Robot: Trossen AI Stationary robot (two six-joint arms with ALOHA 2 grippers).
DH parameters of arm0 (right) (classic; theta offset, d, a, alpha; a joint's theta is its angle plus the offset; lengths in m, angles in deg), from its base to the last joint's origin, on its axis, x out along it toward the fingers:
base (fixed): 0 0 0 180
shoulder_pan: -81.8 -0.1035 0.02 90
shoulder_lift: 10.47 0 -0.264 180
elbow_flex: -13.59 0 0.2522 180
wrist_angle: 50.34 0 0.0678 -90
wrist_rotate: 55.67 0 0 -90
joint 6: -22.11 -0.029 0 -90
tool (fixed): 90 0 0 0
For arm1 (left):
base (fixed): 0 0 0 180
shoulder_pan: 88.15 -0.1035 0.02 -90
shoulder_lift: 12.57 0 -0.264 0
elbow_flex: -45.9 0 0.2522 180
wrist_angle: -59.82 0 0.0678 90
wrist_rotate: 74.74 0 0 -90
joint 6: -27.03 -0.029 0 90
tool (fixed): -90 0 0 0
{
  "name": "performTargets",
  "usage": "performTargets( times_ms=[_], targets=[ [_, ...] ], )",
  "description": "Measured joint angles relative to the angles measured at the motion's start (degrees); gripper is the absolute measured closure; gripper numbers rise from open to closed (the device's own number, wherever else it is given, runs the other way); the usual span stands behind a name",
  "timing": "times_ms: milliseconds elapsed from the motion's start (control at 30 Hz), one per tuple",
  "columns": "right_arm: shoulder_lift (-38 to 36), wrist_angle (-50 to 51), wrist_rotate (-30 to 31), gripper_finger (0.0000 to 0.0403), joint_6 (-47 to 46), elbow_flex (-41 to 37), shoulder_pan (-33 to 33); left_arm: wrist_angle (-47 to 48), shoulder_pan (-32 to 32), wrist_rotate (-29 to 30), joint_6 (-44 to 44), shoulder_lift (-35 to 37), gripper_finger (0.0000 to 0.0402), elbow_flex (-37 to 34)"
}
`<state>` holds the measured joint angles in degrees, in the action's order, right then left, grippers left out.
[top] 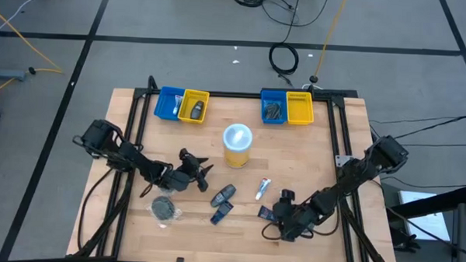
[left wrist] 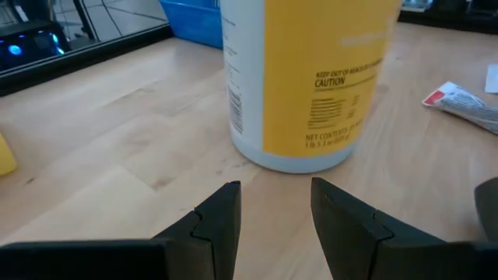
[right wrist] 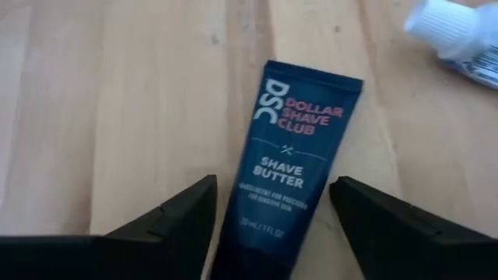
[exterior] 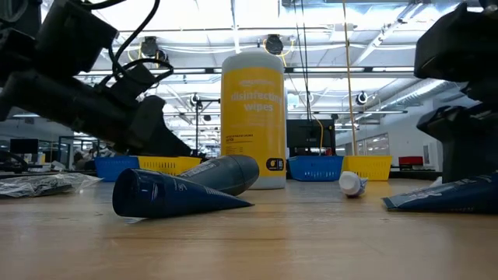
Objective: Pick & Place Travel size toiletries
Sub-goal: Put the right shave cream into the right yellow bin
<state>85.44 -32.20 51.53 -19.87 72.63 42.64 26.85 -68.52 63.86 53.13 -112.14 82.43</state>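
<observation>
Several toiletries lie flat on the wooden table. Two dark tubes (top: 223, 195) (top: 218, 216) are near the middle, a white tube (top: 262, 188) lies right of them, and a clear-wrapped dark disc (top: 164, 210) lies to the left. My right gripper (top: 270, 222) is open and low over a dark blue shave-butter tube (right wrist: 292, 171). Its fingers stand on either side of the tube's lower end without touching it. My left gripper (top: 204, 171) is open, just above the table (left wrist: 274, 210). It points at the yellow wipes canister (left wrist: 311, 78).
The yellow wipes canister with a white lid (top: 237, 144) stands mid-table. Two blue-and-yellow bin pairs (top: 179, 104) (top: 287, 107) sit at the far edge, each holding small items. A white tube's cap (right wrist: 451, 27) lies just beyond the shave-butter tube. Bare wood lies along the near edge.
</observation>
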Motion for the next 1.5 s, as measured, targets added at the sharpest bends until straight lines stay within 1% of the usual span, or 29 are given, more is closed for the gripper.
performTargets(
  times_ms=[167, 267, 300, 433, 533, 600, 700, 767, 833, 933, 1000, 1067, 1100, 1167, 1267, 1333, 1500],
  targets=[
    [-0.4, 0.6, 1.1, 0.0242, -0.8, -0.1, 0.4, 0.2, 0.0, 0.0, 0.0, 0.0, 0.025, 0.0],
    [-1.9, 0.6, 0.7, 0.0286, -2.4, -0.2, 2.0, 0.2, 0.0, 0.6, 0.0, 0.0, 0.0249, 0.0],
    [-2.9, 0.6, 1.5, 0.0297, -2.5, -0.2, 2.8, 0.2, 0.0, 0.9, 0.0, 0.0, 0.025, 0.0],
    [-8.5, 1.2, 8.4, 0.0317, -1.0, -0.2, 6.1, 0.6, 0.0, 1.0, 0.1, 0.0, 0.025, 0.0],
    [-13.9, 6.5, 14.5, 0.0311, -2.8, -0.2, 10.6, 1.3, -0.1, 1.1, 0.1, 0.0, 0.025, 0.0],
    [-17.6, 11.9, 17.2, 0.0309, -4.8, -0.2, 15.2, 1.8, -0.2, 1.1, 0.1, 0.0, 0.025, 0.0],
    [-22.5, 20.0, 18.6, 0.0311, -5.6, -0.2, 24.7, 1.8, -0.3, 1.1, 0.1, 0.0, 0.025, 0.0],
    [-24.9, 22.6, 18.7, 0.0313, -3.4, -0.2, 32.1, 2.1, -0.4, 1.1, 0.2, 0.0, 0.0249, 0.0],
    [-26.2, 24.0, 18.7, 0.0313, 0.9, -0.2, 40.2, 2.5, -0.4, 1.1, 0.8, 0.0, 0.025, 0.0],
    [-26.2, 23.1, 17.6, 0.0313, 8.6, -0.2, 52.8, 2.7, -0.4, 1.1, 1.0, 0.0, 0.025, 0.0],
    [-25.0, 19.6, 17.3, 0.0313, 13.7, -0.2, 60.6, 2.9, -0.4, 1.1, 1.0, 0.0, 0.0249, 0.0],
    [-23.7, 15.7, 17.0, 0.0313, 18.6, -0.2, 67.1, 2.9, -0.4, 1.1, 1.0, 0.0, 0.025, 0.0],
    [-23.0, 13.0, 16.3, 0.0312, 20.4, -0.2, 69.9, 3.0, -0.5, 1.1, 1.0, 0.0, 0.025, 0.0],
    [-21.4, 8.4, 12.1, 0.0312, 22.1, -0.1, 75.1, 3.3, -0.6, 1.1, 1.0, 0.0, 0.025, 0.0],
    [-17.8, 4.5, 4.7, 0.0312, 22.2, -0.1, 80.5, 3.3, -0.6, 1.1, 1.2, 0.0, 0.0249, 0.0],
    [-15.4, 3.6, 2.0, 0.0312, 21.6, -0.1, 82.3, 3.4, -0.6, 1.1, 1.5, 0.0, 0.025, 0.0],
    [-10.6, 3.3, 2.2, 0.0312, 20.1, -0.2, 84.6, 3.7, -0.6, 1.0, 1.6, 0.0, 0.0249, 0.0]
  ],
)
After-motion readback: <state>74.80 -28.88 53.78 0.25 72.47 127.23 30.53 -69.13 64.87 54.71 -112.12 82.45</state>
